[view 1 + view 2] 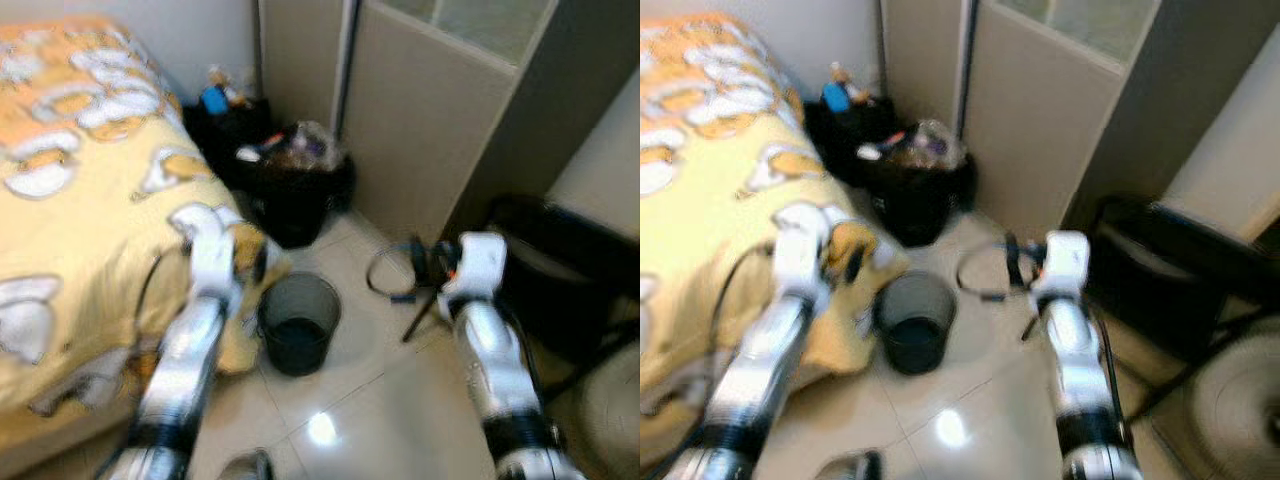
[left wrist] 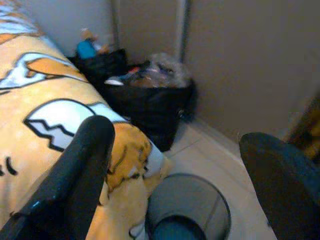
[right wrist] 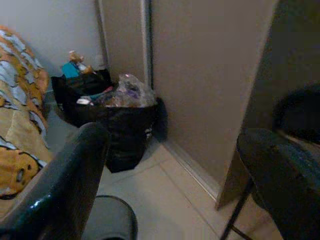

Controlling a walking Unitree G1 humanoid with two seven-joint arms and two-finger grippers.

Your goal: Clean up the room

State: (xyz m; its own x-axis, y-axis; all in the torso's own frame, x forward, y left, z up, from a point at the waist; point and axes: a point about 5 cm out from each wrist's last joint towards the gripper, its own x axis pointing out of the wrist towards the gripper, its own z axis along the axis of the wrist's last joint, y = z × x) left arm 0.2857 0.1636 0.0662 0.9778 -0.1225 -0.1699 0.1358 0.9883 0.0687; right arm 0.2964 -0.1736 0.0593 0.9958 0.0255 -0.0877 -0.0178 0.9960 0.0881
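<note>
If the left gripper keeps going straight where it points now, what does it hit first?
Probably the full black rubbish bag on the floor past the bed corner; the left gripper is open, and the grey mesh wastebasket sits lower, likely under that line. Depth is unclear.

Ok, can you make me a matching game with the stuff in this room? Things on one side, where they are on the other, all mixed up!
Things:
1. bedspread
2. mesh wastebasket
3. black bag full of rubbish
4. left gripper

Places or states:
A. against the beige wall panel, near the corner
B. on the floor tiles beside the bed
C. yellow and orange with white shapes, covering the bed
D. fingers spread apart, holding nothing

Pairs: 1-C, 2-B, 3-A, 4-D
</note>
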